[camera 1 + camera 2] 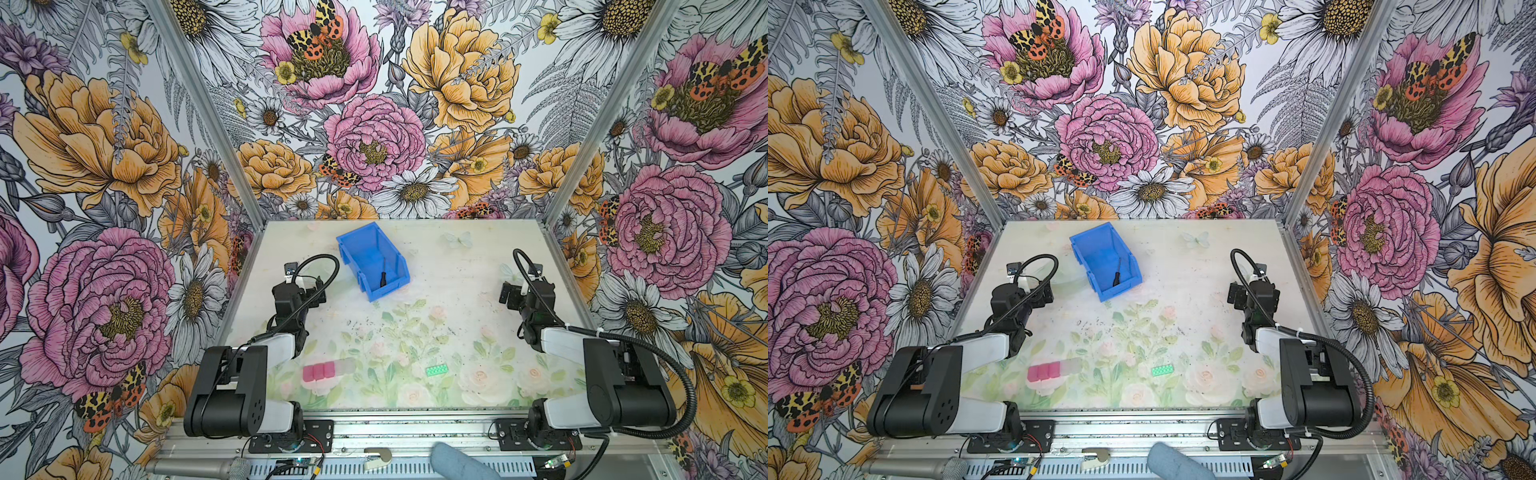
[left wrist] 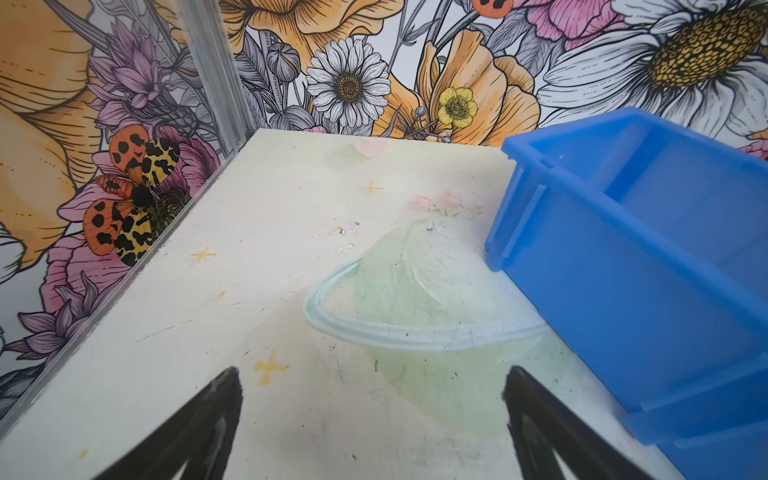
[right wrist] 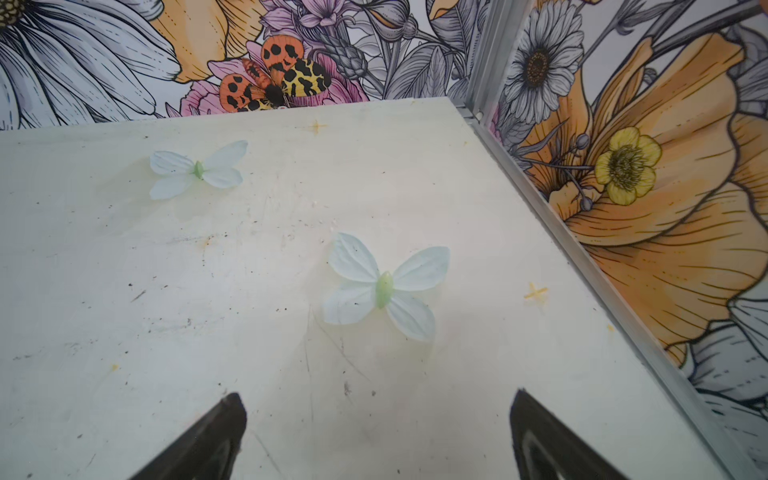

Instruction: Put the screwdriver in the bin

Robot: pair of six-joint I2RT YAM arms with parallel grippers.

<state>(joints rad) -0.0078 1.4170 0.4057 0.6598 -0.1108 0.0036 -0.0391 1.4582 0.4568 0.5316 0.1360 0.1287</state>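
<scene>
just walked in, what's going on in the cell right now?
Nothing is being handled. The screwdriver lies inside the blue bin at the back of the table, so the task looks done. The left pincer is open and empty beside the bin; the right pincer is open and empty over bare table. Pink blocks and a green brick sit near the front.

Your left wrist view cuts off the blue plastic open-topped bin (image 2: 615, 291), whose near wall hides its floor. In both top views the tip of the small black-handled screwdriver (image 1: 382, 273) (image 1: 1117, 273) is too small to tell.
</scene>
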